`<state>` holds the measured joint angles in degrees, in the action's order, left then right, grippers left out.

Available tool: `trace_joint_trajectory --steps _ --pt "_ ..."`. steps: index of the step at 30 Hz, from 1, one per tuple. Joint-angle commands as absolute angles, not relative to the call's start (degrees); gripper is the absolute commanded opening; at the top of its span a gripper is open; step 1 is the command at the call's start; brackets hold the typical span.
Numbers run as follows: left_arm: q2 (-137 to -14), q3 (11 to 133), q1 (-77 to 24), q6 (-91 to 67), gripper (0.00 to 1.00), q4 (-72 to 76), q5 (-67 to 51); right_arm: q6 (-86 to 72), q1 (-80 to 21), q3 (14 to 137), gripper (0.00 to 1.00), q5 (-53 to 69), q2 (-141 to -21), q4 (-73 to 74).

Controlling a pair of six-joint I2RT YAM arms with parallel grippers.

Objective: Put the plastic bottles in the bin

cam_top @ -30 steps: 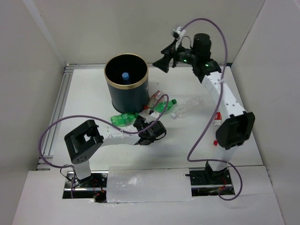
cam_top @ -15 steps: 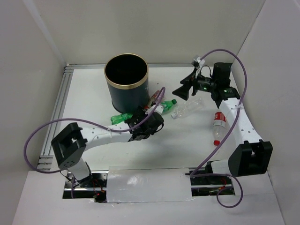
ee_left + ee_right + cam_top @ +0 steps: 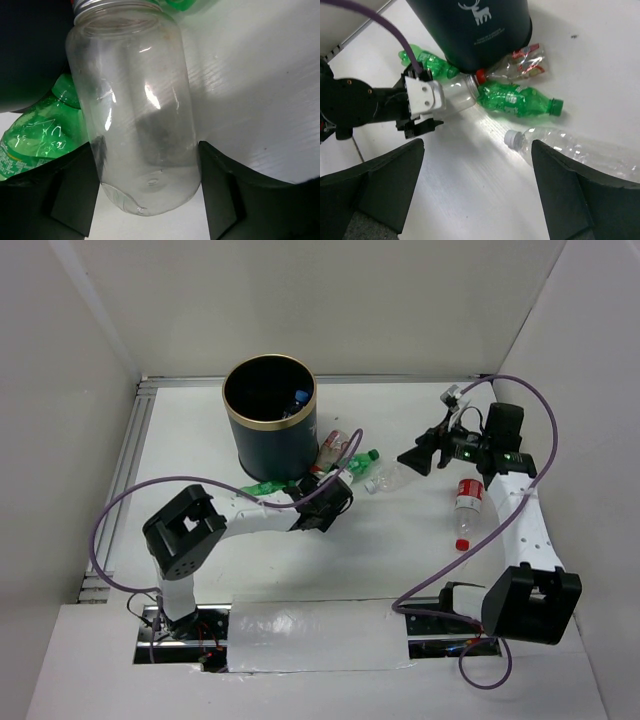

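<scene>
- The bin (image 3: 270,445) stands far left on the table (image 3: 400,560), with a bottle (image 3: 300,398) inside.
- A cluster of bottles (image 3: 355,462) lies against its right side.
- The nearest bottle (image 3: 135,100) lies between the fingers of the left gripper (image 3: 147,160).
- A lone bottle (image 3: 466,505) lies well apart, at right.

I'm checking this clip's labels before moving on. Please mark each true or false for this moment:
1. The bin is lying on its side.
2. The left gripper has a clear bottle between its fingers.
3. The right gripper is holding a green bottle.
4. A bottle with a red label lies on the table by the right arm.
1. False. The bin stands upright with its opening facing up.
2. True. The left gripper has a finger against each side of the clear bottle.
3. False. The right gripper is open and holds nothing.
4. True. The bottle with a red label lies on the table beside that arm, apart from the other bottles.
</scene>
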<state>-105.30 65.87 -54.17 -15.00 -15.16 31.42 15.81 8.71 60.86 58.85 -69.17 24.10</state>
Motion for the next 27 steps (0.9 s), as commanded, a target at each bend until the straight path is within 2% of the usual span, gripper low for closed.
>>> trace_joint_trajectory --steps 1,2,3,6,7,8,10,11,12,15,17,19,21,22,23,25,27 --pt "-105.65 67.07 -53.79 -16.78 0.53 -14.15 27.34 19.94 10.45 58.45 0.94 62.14 -67.15 27.94" --pt "-105.64 67.06 -53.79 -16.79 0.41 -14.15 26.64 20.91 11.07 57.93 0.92 62.83 -67.15 29.6" --pt "-104.6 67.06 -53.79 -17.48 0.35 -14.15 26.11 23.27 11.07 57.92 0.85 63.62 -67.15 30.66" --pt "-99.6 67.06 -55.36 -18.11 0.06 -14.68 26.1 30.11 12.12 56.43 0.67 64.34 -67.67 36.55" --pt "-97.84 67.84 -56.07 -18.63 0.02 -15.37 26.1 31.63 12.13 55.73 0.48 64.34 -67.68 37.95" --pt "-94.08 69.24 -57.64 -18.63 0.02 -15.38 26.89 32.51 12.13 55.72 0.38 64.34 -67.68 39.36" --pt "-90.46 70.66 -58.18 -18.02 0.0 -16.08 26.89 32.52 12.74 55.02 0.25 61.37 -67.68 39.37" --pt "-88.87 72.14 -58.18 -18.02 0.0 -16.08 26.89 31.91 13.35 54.06 0.25 60.56 -67.68 39.38" --pt "-86.25 73.03 -58.18 -18.02 0.0 -16.69 26.89 30.95 13.36 53.01 0.27 59.86 -67.68 37.46" --pt "-82.98 76.89 -55.2 -18.02 0.0 -16.7 26.1 26.38 13.89 51.16 0.58 58.54 -68.2 34.56" --pt "-80.52 78.57 -53.18 -20.21 0.0 -15.04 24.18 21.64 13.89 50.63 0.67 55.82 -68.82 32.88" --pt "-79.37 80.94 -49.85 -22.4 0.01 -13.54 24.17 18.13 13.89 50.62 0.81 54.77 -70.57 31.3" --pt "-79.37 83.65 -46.17 -24.6 0.05 -12.83 25.13 16.18 14.5 50.62 0.83 53.53 -71.89 30.5" --pt "-80.24 84.45 -44.75 -25.48 0.05 -12.22 25.75 14.08 14.5 50.62 0.9 53.53 -73.29 29.89" --pt "-81.72 85.33 -43.61 -27.49 0.05 -12.22 26.8 12.58 14.5 50.62 0.92 52.48 -73.91 29.1" --pt "-83.31 87.53 -40.35 -29.08 0.12 -12.74 27.51 10.38 14.5 51.15 0.92 52.47 -75.05 27.7" --pt "-86.03 89.03 -38.51 -32.06 0.12 -13.27 30.76 6.43 15.02 51.15 0.99 50.81 -75.59 26.03"
